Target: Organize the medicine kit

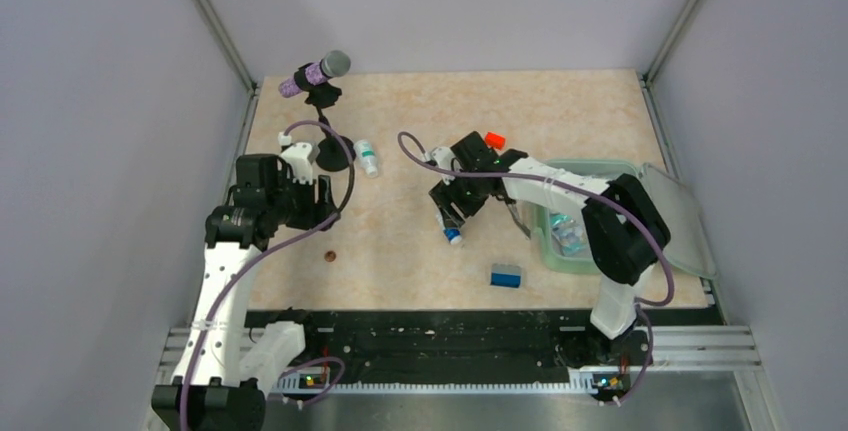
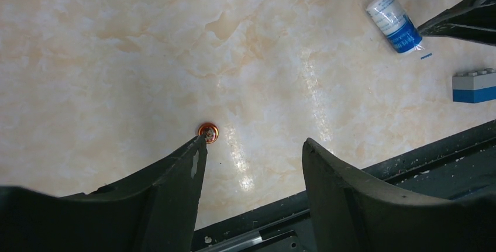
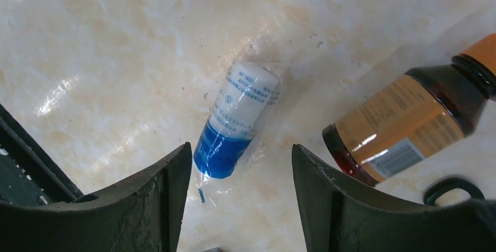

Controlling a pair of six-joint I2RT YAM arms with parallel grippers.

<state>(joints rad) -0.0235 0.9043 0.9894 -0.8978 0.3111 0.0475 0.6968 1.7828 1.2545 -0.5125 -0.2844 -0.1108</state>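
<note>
Medicine kit (image 1: pixel 680 219) right of right jaws

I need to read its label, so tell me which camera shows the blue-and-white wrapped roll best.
Right wrist: the wrapped roll lies large and whole just ahead of the open right end effector, print visible. Left wrist shows it small, near the top edge. Top external shows it tiny, partly hidden by that end effector.

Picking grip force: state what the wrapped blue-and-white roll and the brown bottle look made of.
The blue-and-white roll: possibly gauze or paper, in clear glossy plastic film that wrinkles and glints. The brown bottle: dark amber glass or plastic, unclear which; glossy highlights, paper-looking label.
</note>
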